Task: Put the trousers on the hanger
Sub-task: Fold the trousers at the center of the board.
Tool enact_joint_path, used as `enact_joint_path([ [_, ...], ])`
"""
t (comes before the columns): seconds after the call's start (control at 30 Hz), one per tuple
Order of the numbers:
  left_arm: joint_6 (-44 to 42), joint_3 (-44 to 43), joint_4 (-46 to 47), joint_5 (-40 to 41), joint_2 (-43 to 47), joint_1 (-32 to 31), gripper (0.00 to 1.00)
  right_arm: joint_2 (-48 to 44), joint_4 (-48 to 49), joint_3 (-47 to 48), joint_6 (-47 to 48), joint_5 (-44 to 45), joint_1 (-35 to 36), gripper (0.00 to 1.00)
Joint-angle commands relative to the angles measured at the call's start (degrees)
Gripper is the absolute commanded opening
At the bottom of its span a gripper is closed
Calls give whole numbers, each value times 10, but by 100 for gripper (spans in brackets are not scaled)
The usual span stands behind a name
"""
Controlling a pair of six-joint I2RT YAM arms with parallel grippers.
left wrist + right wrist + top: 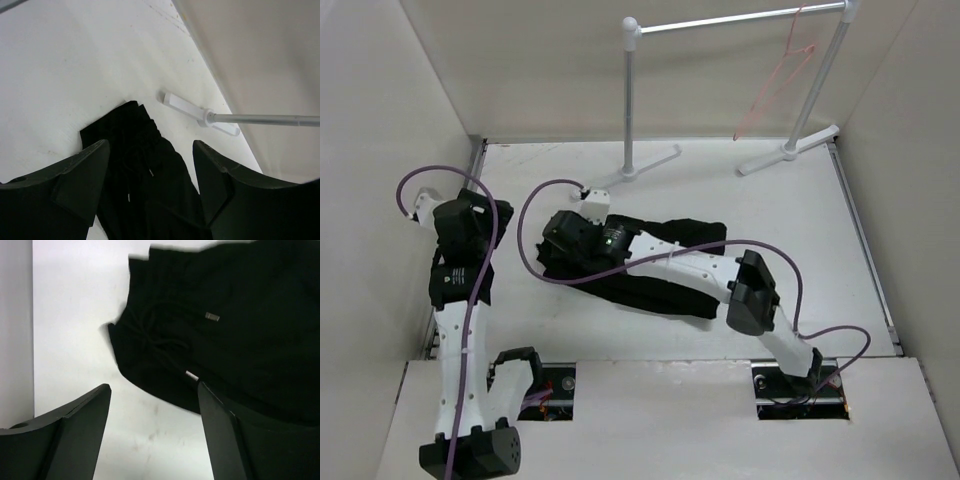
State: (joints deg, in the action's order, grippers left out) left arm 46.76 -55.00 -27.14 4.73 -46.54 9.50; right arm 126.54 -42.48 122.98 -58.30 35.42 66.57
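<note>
Both grippers empty, right one lined up over the waistband.
Your right gripper hangs with jaws spread just above the trousers' drawstring end, likely to pinch there. The trousers lie bunched on the table, in front of the rack, near its left foot. The hanger hangs from the rack's bar at its right end. Your left gripper is also spread wide, aimed at the cloth from the side away from the rack.
</note>
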Motion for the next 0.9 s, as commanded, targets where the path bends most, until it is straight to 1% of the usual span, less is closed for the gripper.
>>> enact_joint_path([
  [0.0, -9, -27, 13, 7, -3, 2, 66, -85, 20, -1, 9, -24, 3, 77],
  [0.03, -7, -21, 15, 7, -4, 1, 66, -115, 30, -38, 16, -23, 3, 78],
  [0.1, -5, -4, 17, 7, -10, -16, 65, -190, 69, -142, 33, -21, -9, 77],
  [0.13, -5, 7, 18, 7, -15, -33, 65, -235, 92, -202, 38, -25, -20, 75],
  [0.2, -8, 37, 23, 22, -25, -75, 63, -320, 131, -318, 42, -32, -43, 66],
  [0.23, -9, 53, 23, 33, -31, -98, 60, -361, 144, -371, 45, -37, -55, 56],
  [0.3, -10, 76, 31, 46, -47, -144, 54, -437, 163, -466, 56, -62, -84, 32],
  [0.33, -10, 88, 40, 56, -57, -171, 50, -464, 167, -502, 60, -75, -96, 24],
  [0.37, -9, 99, 56, 70, -70, -206, 45, -506, 175, -556, 70, -93, -116, 16],
  [0.4, -10, 104, 65, 78, -79, -224, 43, -529, 178, -584, 74, -106, -130, 13],
  [0.47, -10, 103, 81, 103, -108, -264, 42, -588, 178, -652, 84, -139, -165, 14],
  [0.5, -14, 97, 87, 112, -125, -281, 42, -617, 176, -682, 87, -144, -181, 18],
  [0.53, -21, 93, 93, 118, -143, -294, 44, -645, 174, -710, 89, -146, -197, 27],
  [0.6, -37, 85, 101, 132, -180, -304, 46, -686, 172, -759, 92, -153, -238, 49],
  [0.63, -43, 82, 104, 138, -197, -305, 47, -698, 175, -781, 93, -161, -261, 59],
  [0.67, -49, 82, 110, 142, -213, -305, 47, -705, 184, -802, 92, -177, -286, 65],
  [0.73, -55, 87, 124, 144, -231, -299, 46, -693, 215, -826, 106, -224, -342, 71],
  [0.8, -55, 99, 136, 146, -245, -292, 45, -668, 257, -831, 123, -259, -385, 72],
  [0.87, -51, 115, 141, 146, -254, -281, 45, -629, 290, -819, 141, -278, -415, 69],
])
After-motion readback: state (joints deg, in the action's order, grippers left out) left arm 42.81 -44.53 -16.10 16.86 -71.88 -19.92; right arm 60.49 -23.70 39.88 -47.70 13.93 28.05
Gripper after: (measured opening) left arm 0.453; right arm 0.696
